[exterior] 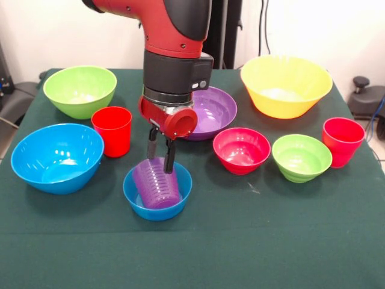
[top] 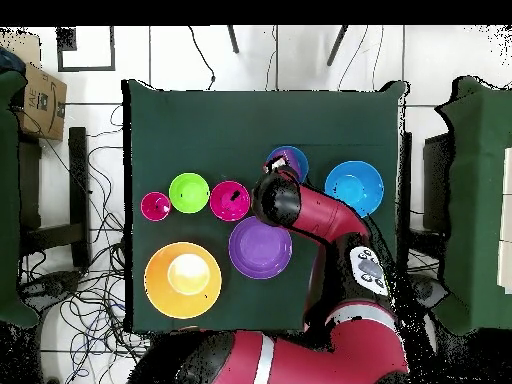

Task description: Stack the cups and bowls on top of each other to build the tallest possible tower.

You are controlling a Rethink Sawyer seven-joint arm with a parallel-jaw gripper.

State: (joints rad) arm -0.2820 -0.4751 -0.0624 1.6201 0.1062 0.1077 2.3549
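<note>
While its two black fingers (exterior: pixel 170 158) straddle the rim of the purple cup (exterior: pixel 157 183), the gripper (exterior: pixel 161 155) is wide open around that rim, one finger outside and one inside. The cup sits tilted in the small blue bowl (exterior: pixel 157 191), its mouth leaning toward the arm (exterior: pixel 174 36).

Places run from this small blue bowl in the front view. Up and to the left stands a red cup (exterior: pixel 112 130), close by; farther left lies the big blue bowl (exterior: pixel 57 158), with the big green bowl (exterior: pixel 80 91) behind it. Behind and to the right, partly hidden by the arm, is the purple bowl (exterior: pixel 212 111). To the right lie the pink bowl (exterior: pixel 242 150), the small green bowl (exterior: pixel 301 158) and a second red cup (exterior: pixel 342 141), near the table's (exterior: pixel 252 241) right edge. The yellow bowl (exterior: pixel 286 85) is far right and behind. In front, bare green cloth runs to the table's near edge.
</note>
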